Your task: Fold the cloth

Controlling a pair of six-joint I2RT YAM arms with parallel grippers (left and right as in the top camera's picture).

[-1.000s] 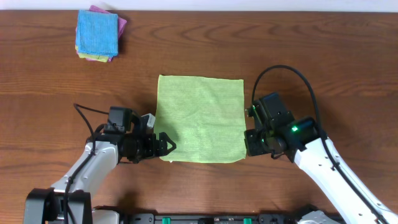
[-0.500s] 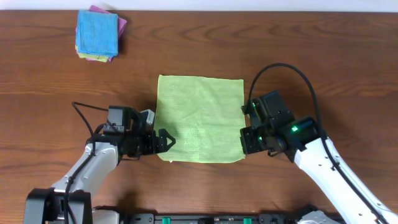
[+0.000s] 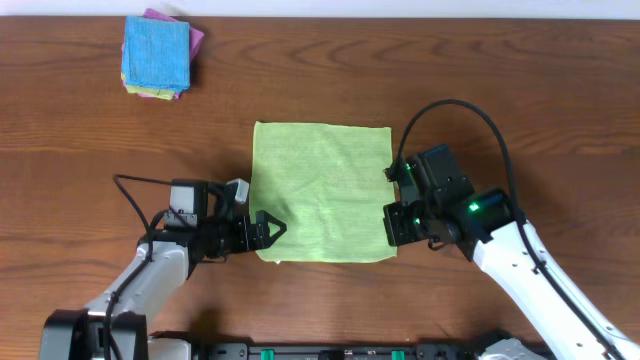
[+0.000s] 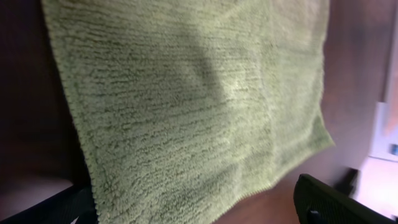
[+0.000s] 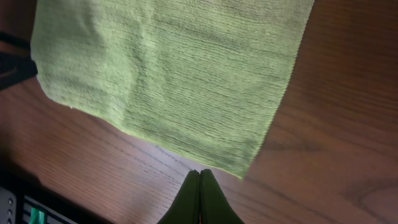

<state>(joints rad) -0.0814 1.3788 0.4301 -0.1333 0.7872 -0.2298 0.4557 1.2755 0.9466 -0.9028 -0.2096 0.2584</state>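
Cloth: the green cloth lies flat and unfolded at the middle of the table. You can see all 4 edges, and the 1 at 12 o'clock runs slightly crooked.
Left gripper: the left gripper sits at 8 o'clock of the cloth, at its near corner. Its fingers are apart, and in the left wrist view the cloth's edge lies between them. You cannot tell whether they touch the fabric.
Right gripper: the right gripper sits at 4 o'clock of the cloth. Its 2 fingers are pressed together over bare wood, just beside the cloth's near corner and holding nothing.
Neighbours: 1 stack of folded cloths lies at 10 o'clock, well apart from the green cloth. The top 1 is blue, with pink and yellow edges showing under it.
Obstructions: a black cable arcs above the right arm at 2 o'clock, clear of the cloth. The right wrist housing overhangs the cloth's right edge in your overhead view and hides the fingers there.
Surface: dark wood grain.
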